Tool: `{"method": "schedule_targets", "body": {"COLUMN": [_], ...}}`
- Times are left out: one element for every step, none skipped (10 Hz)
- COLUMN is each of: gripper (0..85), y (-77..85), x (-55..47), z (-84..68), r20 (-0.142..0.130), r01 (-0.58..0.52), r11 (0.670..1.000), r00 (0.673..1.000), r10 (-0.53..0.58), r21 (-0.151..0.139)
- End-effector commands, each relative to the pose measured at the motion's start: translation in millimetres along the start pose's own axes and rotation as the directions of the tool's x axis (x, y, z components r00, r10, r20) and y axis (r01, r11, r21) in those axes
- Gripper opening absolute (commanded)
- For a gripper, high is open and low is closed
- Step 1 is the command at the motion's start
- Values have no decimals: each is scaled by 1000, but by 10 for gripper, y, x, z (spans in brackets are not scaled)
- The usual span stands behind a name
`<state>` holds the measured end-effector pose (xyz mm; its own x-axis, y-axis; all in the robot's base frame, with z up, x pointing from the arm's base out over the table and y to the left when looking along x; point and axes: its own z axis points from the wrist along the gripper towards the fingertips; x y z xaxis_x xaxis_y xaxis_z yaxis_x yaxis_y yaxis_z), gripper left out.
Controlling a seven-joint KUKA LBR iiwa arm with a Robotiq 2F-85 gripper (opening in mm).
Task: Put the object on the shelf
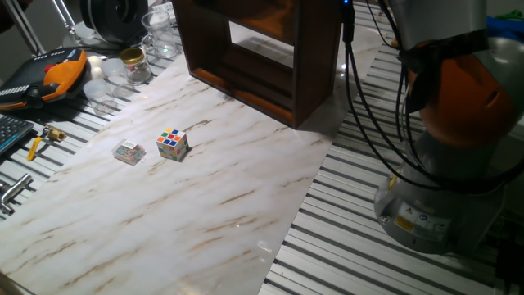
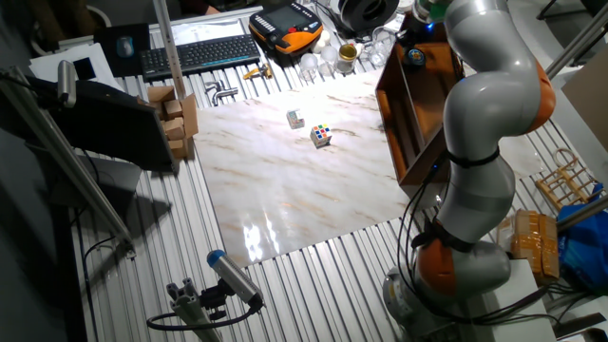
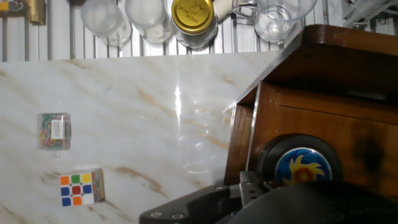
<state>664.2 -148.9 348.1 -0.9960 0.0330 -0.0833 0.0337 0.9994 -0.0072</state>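
From where I'm sitting at the controls, the disc [image 3: 303, 167] is up at the shelf [image 3: 329, 93]. In the hand view it sits against the brown wood, black rim with the blue and yellow emblem facing the camera, and the bottom of it is hidden behind the dark body of the hand. I honestly can't tell from any camera whether the fingers are clamped on it or spread, since the tips don't show. In the other fixed view there's a small dark round thing with a blue middle on the top of the shelf, right under the end of the arm [image 2: 494, 104], and that looks like the same disc, though it's tiny there.

Out on the marble surface [image 1: 164, 221], the cube [image 1: 173, 143] and the little clear box [image 1: 129, 152] sit near each other, apart and not touching, towards the edge where the clutter is and well apart from the shelf. Past that edge there's a jar with a gold lid [image 3: 194, 15] among some clear glasses [image 3: 102, 17]. The shelf stands at the far corner of the surface.
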Motion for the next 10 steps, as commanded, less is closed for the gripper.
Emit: {"method": "schedule_targets", "body": {"gripper": [0, 0, 0, 0, 0, 0, 0, 0, 0, 0], "y": [72, 147, 202, 260, 309, 352, 385, 433, 481, 527], "x": [15, 42, 62, 81, 100, 115, 129, 152, 177, 198], "z": [21, 60, 101, 147, 180, 195, 202, 239, 293, 349], "r20": [0, 5, 7, 7, 10, 10, 4, 4, 9, 9], "r01": [-10, -20, -28, -33, -38, -37, -34, -34, -37, -43], "r11": [1000, 1000, 1000, 999, 999, 999, 999, 999, 999, 999], "r00": [1000, 1000, 1000, 999, 999, 999, 999, 999, 999, 999], "r10": [10, 20, 28, 33, 38, 37, 34, 34, 36, 42], "r21": [4, 8, 5, 6, 9, 12, 11, 9, 14, 15]}}
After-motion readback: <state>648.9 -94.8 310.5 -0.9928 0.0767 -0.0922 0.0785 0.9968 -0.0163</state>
